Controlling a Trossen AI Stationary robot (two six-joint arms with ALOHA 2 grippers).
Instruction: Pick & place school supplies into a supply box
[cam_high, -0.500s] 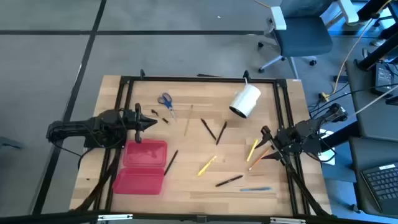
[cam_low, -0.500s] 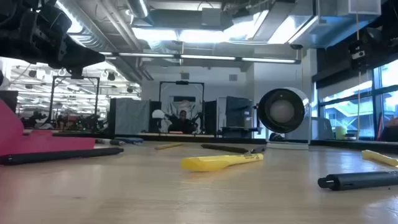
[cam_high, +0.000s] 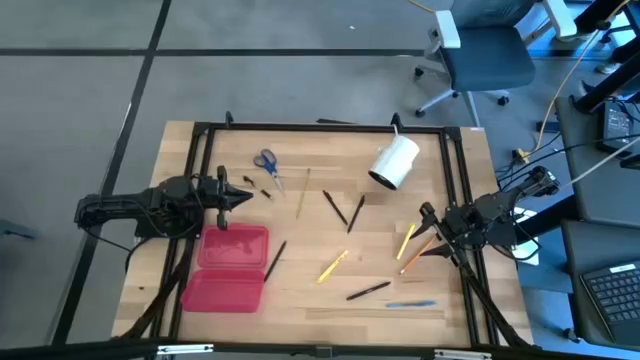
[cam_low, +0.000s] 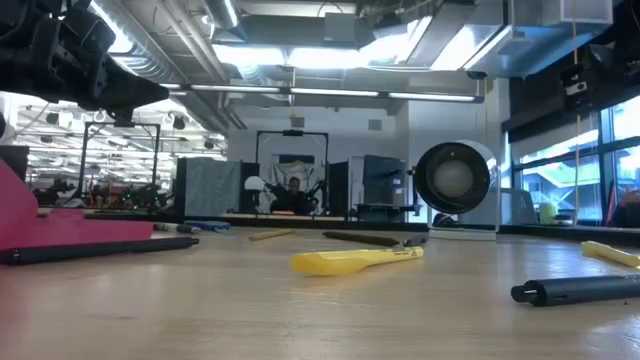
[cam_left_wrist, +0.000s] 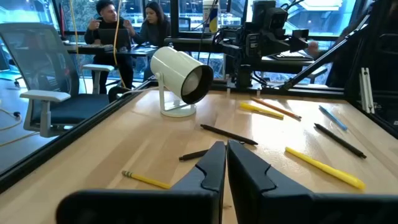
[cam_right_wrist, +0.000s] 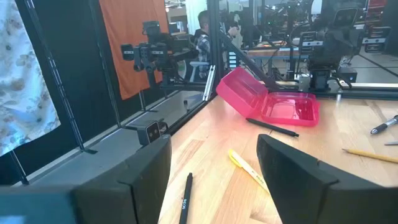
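1. Nothing had moved since the earlier frame.
2. Left end effector hovered near the surface's left edge, fingers pressed together, empty.
3. Right end effector waited by the right edge, fingers wide apart, empty.
4. Red translucent supply box lay open near the front-left corner.
5. Thin pens and pencils lay scattered mid-surface; blue-handled scissors sat near the back edge.
6. Smooth white cylinder sat on a stand on pale wood.

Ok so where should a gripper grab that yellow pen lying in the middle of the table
Take the yellow pen at mid-barrel, coming straight down from above. It lies flat on the bare table, slanted, with nothing touching it, so fingers set across its thin barrel would close on both long sides. The open right gripper is nearer; the shut left gripper hovers by the red box.
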